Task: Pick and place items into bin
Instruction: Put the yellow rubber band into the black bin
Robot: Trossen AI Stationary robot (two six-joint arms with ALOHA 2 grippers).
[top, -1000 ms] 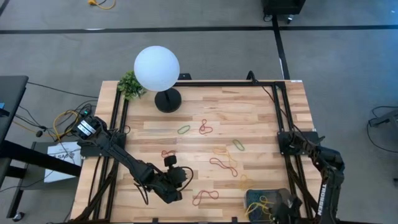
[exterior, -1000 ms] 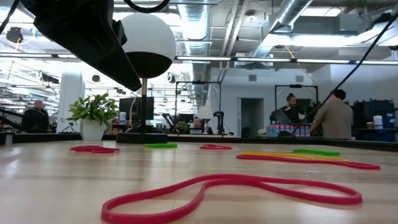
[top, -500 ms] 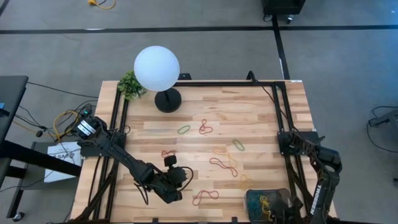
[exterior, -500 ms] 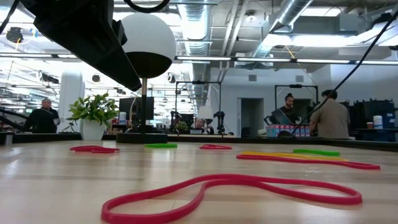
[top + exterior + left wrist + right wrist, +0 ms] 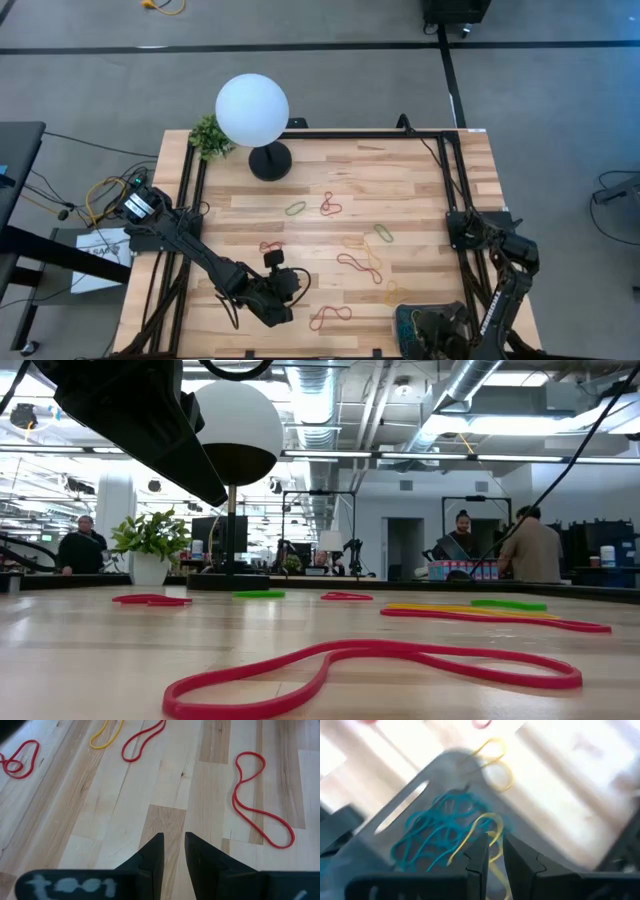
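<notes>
Right gripper (image 5: 492, 851): poised directly over the bin (image 5: 408, 318) at the table's near right corner, fingers parted by a narrow gap. A yellow band (image 5: 487, 836) hangs at the tips; whether it is pinched or merely draped between them cannot be told.
Bin contents: a tangle of grey-blue bands (image 5: 440, 827) lies just beneath and beyond the fingertips, inside the solid grey bin.
Left gripper (image 5: 173, 851): hovers low over bare wood, fingers slightly apart, holding nothing.
Key relation: the nearest loose item, a red figure-eight band (image 5: 260, 800), lies ahead and to one side of the left gripper's tips, its long axis running roughly along the reach. The left arm is clearly the nearer one to it.
Other items: a red loop (image 5: 144, 740) and yellow loop (image 5: 107, 734) lie farther ahead.
Hard to read: the right wrist view is smeared; the arm covers much of the bin from above.
</notes>
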